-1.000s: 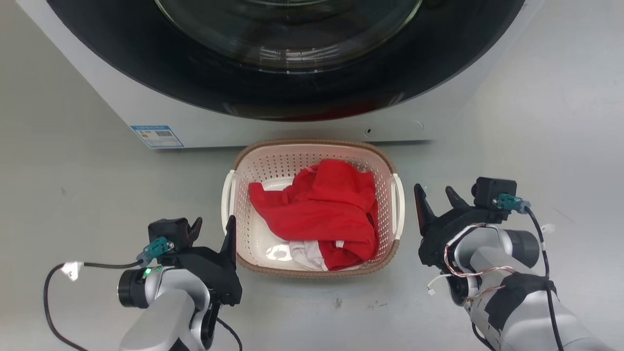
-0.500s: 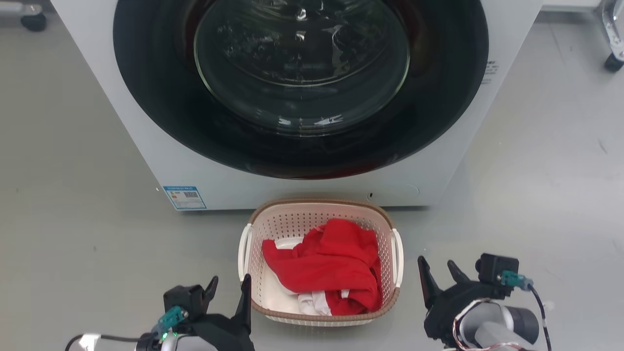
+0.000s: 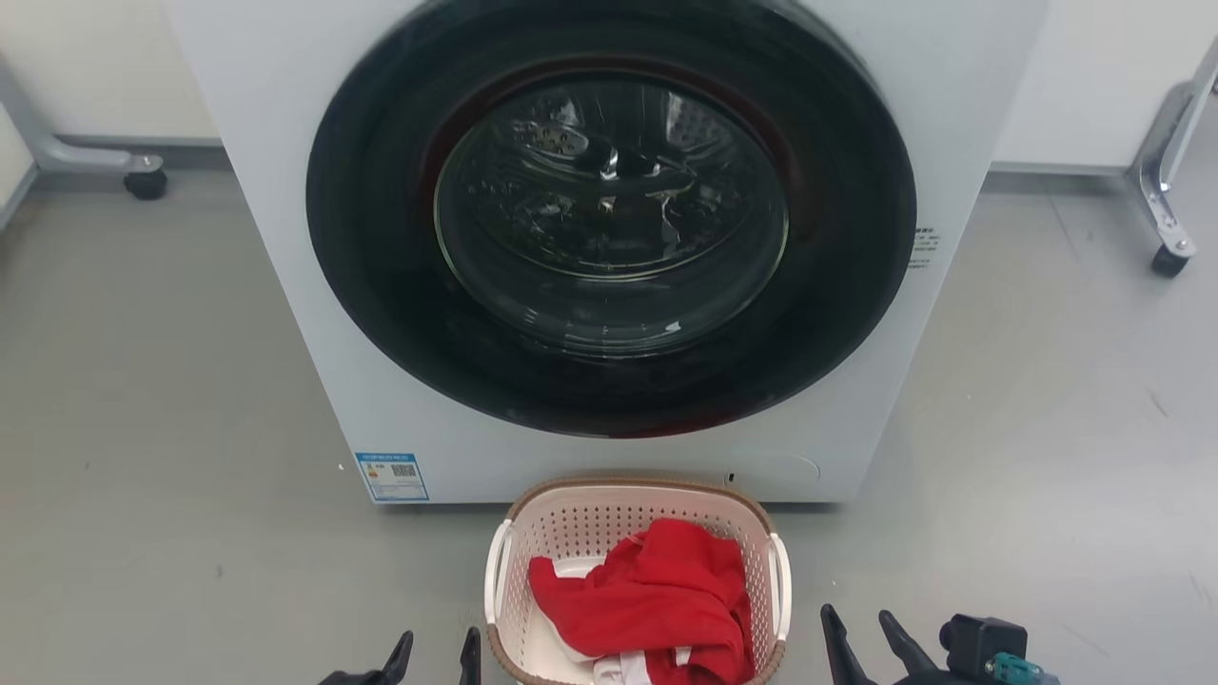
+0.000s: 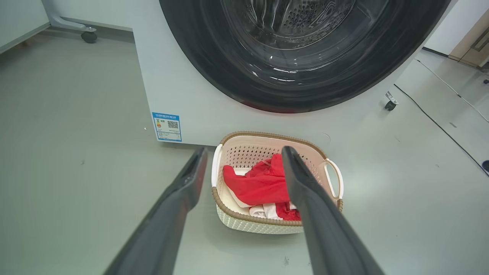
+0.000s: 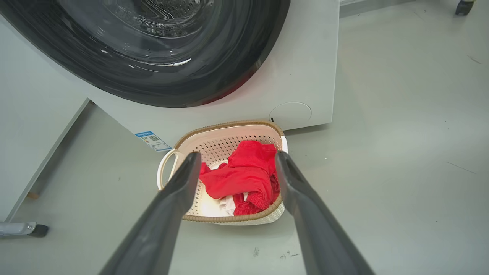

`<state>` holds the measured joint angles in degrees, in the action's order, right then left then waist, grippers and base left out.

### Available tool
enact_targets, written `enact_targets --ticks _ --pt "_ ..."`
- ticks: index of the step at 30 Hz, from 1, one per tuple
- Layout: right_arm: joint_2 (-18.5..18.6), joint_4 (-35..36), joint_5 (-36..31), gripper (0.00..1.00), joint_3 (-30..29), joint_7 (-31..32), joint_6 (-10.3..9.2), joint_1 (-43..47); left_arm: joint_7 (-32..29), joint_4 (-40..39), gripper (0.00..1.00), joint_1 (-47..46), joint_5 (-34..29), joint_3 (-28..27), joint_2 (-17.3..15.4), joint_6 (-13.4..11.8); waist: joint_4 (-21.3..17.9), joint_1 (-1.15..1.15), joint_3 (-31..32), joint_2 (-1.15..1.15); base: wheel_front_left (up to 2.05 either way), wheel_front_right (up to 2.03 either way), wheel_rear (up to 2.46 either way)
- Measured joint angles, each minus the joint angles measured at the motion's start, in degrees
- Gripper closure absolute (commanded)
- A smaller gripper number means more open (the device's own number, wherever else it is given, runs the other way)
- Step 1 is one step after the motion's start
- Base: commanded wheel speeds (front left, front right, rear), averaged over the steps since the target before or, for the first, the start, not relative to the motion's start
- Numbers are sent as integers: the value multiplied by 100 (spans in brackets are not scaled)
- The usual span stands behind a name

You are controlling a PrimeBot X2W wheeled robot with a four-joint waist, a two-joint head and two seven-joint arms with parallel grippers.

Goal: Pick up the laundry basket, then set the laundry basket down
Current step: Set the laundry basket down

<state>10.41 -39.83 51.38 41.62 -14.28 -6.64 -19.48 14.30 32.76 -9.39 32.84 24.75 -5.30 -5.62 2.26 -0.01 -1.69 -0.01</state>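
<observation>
**Head view.** One laundry basket (image 3: 590, 538) is seen standing on the grey floor (image 3: 143, 428), just in front of the washer (image 3: 276, 285) and below its round door. Two white handles (image 3: 496, 580) are counted on it, one on each side. One red garment (image 3: 657, 595) is heaped inside, over one piece of white cloth (image 3: 609, 674). One blue label (image 3: 391, 476) is fixed to the washer's lower front. The left gripper (image 3: 435, 658) is placed just beside the basket's left side, and the right gripper (image 3: 860, 639) near its right side. Both pairs of fingertips are parted, and nothing is held.

**Left wrist view.** Two dark fingers (image 4: 179, 206) are counted, spread wide and released, with nothing between them. The basket is seen beyond them on the floor. One fingertip is lined up beside a handle, and the other finger crosses the basket's interior in the picture. The fingers appear clear of the basket.

**Right wrist view.** Two dark fingers (image 5: 168, 210) are counted, likewise spread wide, with nothing grasped. The basket is framed between them, set close against the washer's front.
</observation>
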Motion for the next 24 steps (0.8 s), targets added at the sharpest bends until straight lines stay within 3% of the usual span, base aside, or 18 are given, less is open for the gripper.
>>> enact_targets --ticks 12,24 --pt "-14 1280 -882 0 -888 -1 -51 860 0 -1058 0 633 -538 -324 -143 -100 -42 1 200 1 0 0 0" --pt "-303 1959 -1786 0 -1723 0 -67 1393 0 -1706 0 872 -884 -597 -136 -144 -97 1 160 1 0 0 0"
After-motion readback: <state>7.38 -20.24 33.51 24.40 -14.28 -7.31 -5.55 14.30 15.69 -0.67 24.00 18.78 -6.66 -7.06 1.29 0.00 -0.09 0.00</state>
